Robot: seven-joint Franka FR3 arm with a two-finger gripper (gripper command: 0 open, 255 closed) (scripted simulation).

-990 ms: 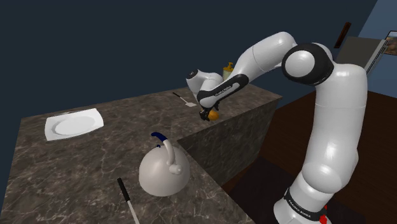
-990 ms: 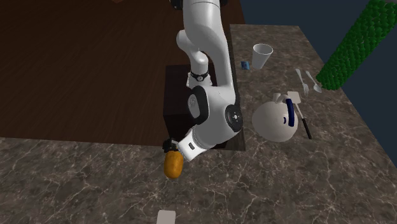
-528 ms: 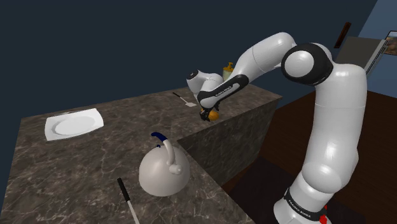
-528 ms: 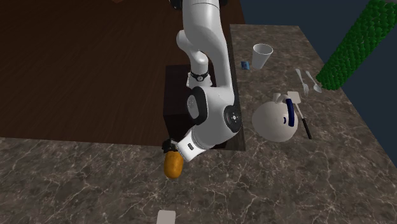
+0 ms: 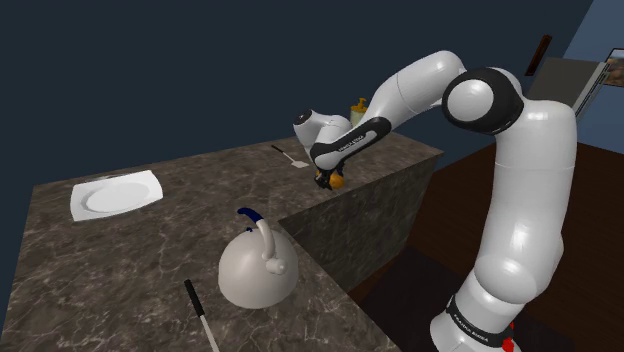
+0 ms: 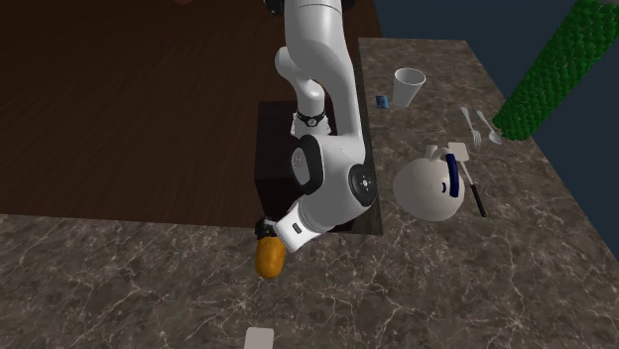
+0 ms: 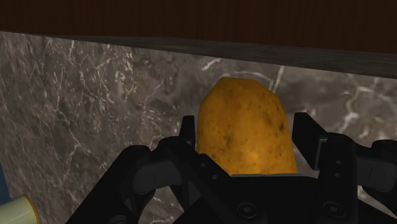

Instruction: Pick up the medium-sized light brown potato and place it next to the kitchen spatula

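Nothing moved, open hand (image 7: 247,135) around lumpy orange-brown potato (image 6: 269,259) over veined stone counter (image 7: 76,95)

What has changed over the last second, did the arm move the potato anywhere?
Nothing visibly changed. The gripper stays open around the orange-brown potato, and the spatula, plate and white kettle lie where they were.

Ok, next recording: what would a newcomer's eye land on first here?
First, the orange-brown potato, between the open black fingers close to the edge of the dark marbled counter. After that, the white domed kettle with a blue handle in the shoulder view's lower middle, and the white square plate at that view's left.
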